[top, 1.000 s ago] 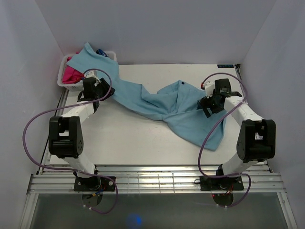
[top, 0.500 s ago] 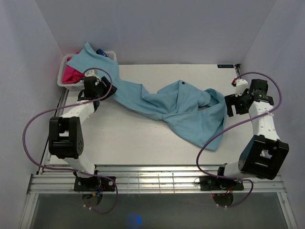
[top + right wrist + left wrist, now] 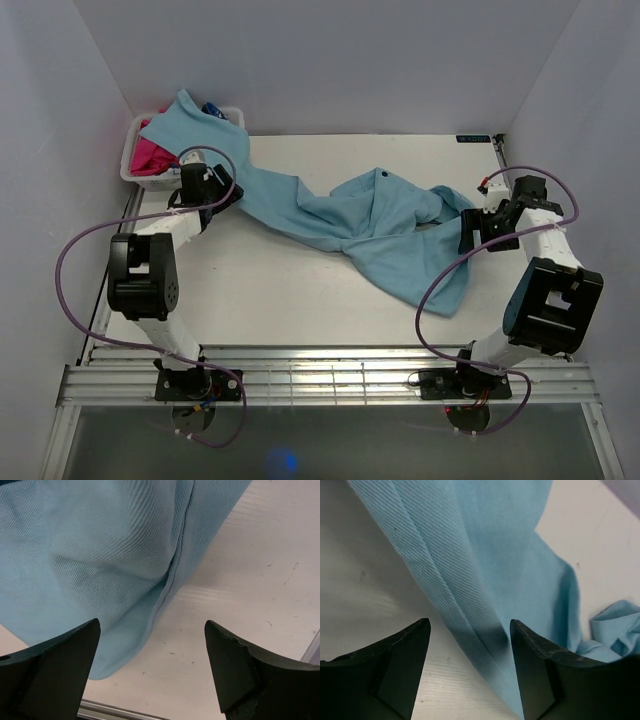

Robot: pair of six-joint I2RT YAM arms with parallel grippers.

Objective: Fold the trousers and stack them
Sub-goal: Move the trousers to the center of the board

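Trousers (image 3: 370, 225) lie unfolded across the table (image 3: 280, 300), both grippers spread wide beside them.

The light blue cloth sprawls over the far half of the table: one leg runs to the far left and drapes over the rim of a white basket (image 3: 132, 175), which holds a magenta garment (image 3: 150, 155), while the rest bunches in the middle and trails toward the near right. The left gripper (image 3: 222, 190) sits low at that far-left leg, its jaws apart; in the left wrist view a folded edge of the cloth passes between the fingers (image 3: 540, 680) and is not pinched. The right gripper (image 3: 472, 232) hovers at the right edge of the trousers, jaws wide, gripping nothing, with a seamed fold and bare table between them in the right wrist view.
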